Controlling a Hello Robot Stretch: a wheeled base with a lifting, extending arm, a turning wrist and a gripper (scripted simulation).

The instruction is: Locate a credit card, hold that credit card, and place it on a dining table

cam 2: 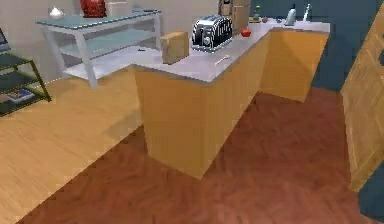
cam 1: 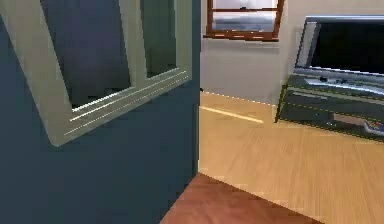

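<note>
Could not tell the pincer's state. Could not tell where the credit card lay.

Forward view: recorded a dark blue wall (cam 1: 100, 140) with glazed panes from 9 o'clock to centre. Recorded a wood-framed window (cam 1: 243, 20) at 12 o'clock. Recorded a television (cam 1: 345, 45) at 2 o'clock, standing on a dark stand (cam 1: 330, 108) at 3 o'clock.

Arm side view: recorded an L-shaped counter (cam 2: 200, 110) at centre, with orange fronts and a grey top. Recorded a chrome toaster (cam 2: 209, 33) on that top at 12 o'clock, with a small red thing (cam 2: 246, 32) near it at 1 o'clock. Recorded a white shelved table (cam 2: 100, 42) at 10 o'clock, carrying a red object (cam 2: 92, 8) at 11 o'clock.
</note>
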